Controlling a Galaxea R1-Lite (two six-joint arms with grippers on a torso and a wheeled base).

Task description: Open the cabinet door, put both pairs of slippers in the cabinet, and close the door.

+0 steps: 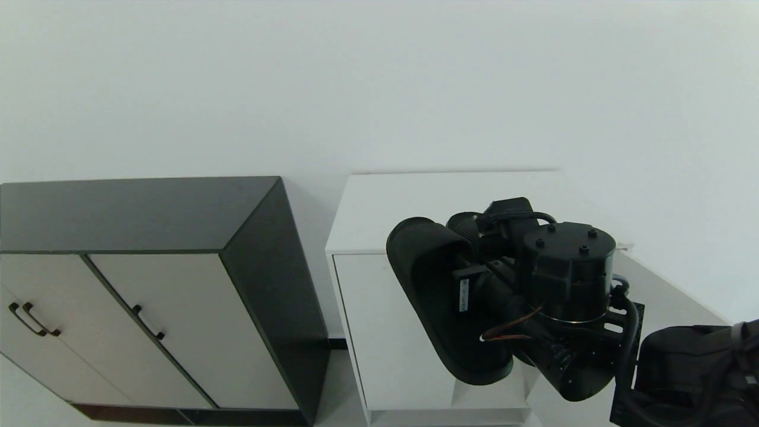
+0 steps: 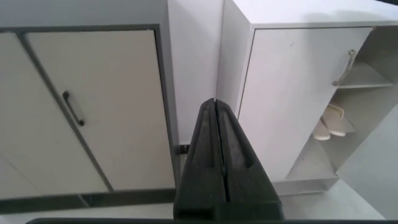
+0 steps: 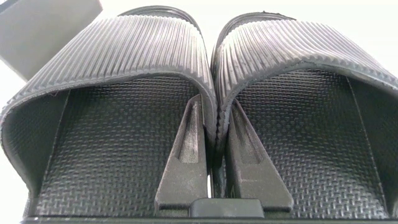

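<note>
My right gripper [image 3: 216, 107] is shut on a pair of black ribbed slippers [image 3: 155, 81], pinching the two inner strap edges together. In the head view the black slippers [image 1: 436, 296] hang soles outward in front of the white cabinet [image 1: 439, 198]. In the left wrist view the white cabinet [image 2: 292, 93] has one door shut, with a handle [image 2: 344, 67] at its edge. The compartment beside that door stands open, and a white pair of slippers [image 2: 329, 121] lies on a shelf in it. My left gripper [image 2: 214, 107] is shut on nothing and held in front of the gap between the two cabinets.
A dark cabinet [image 1: 136, 213] with pale doors and dark handles [image 1: 147, 322] stands left of the white one, with a narrow gap between them. Both back onto a plain white wall [image 1: 379, 83]. Pale floor [image 2: 348, 205] runs below the white cabinet.
</note>
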